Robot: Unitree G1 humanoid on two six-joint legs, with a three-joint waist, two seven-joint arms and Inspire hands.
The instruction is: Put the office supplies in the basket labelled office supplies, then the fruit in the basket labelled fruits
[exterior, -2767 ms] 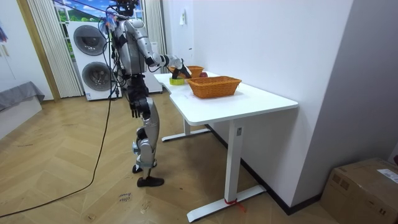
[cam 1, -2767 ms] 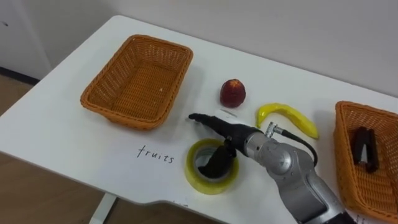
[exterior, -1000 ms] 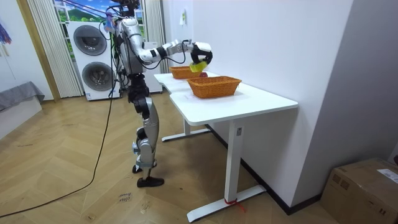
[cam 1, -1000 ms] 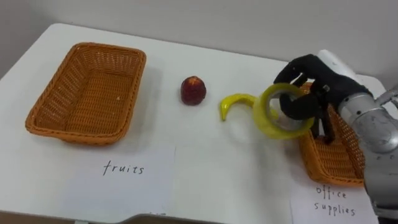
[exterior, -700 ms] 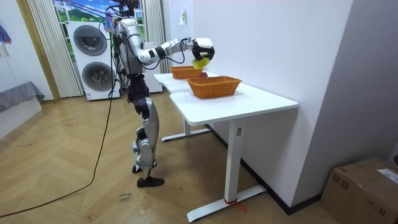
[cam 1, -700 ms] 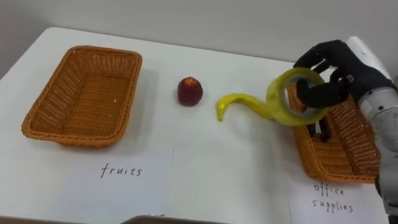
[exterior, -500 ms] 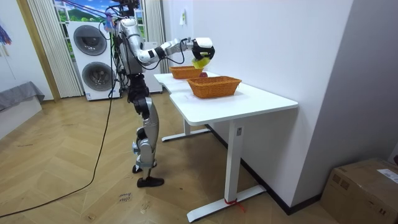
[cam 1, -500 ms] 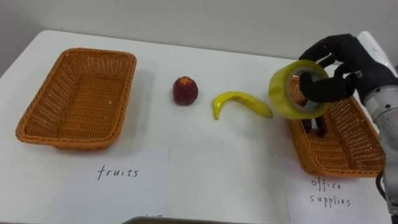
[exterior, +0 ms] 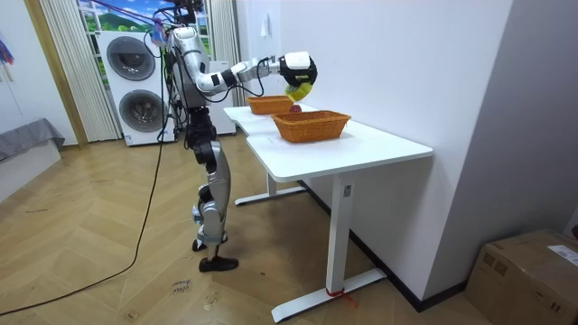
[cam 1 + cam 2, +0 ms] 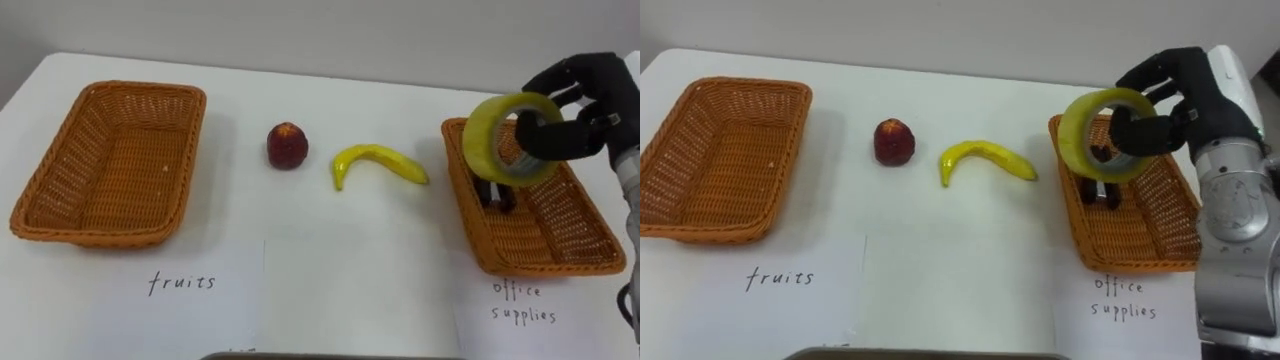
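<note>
Left eye view: the right hand [image 10: 590, 105] is gripping the tape [image 10: 492, 128], holding it over the office basket's [image 10: 560, 265] far-left corner, above a dark item [image 10: 497, 193]. Right eye view: the roll is overlapping the basket's left rim, so releasing here could drop it outside. Room view: unlike the eye views, it is showing the tape hanging high, so it might bounce out.

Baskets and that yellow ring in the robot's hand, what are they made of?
The left basket and the right basket look like woven wicker or rattan: matte orange-brown strands criss-cross all over. The yellow ring in the right hand looks like a roll of plastic tape. It is glossy and slightly see-through, though I can't be sure.
</note>
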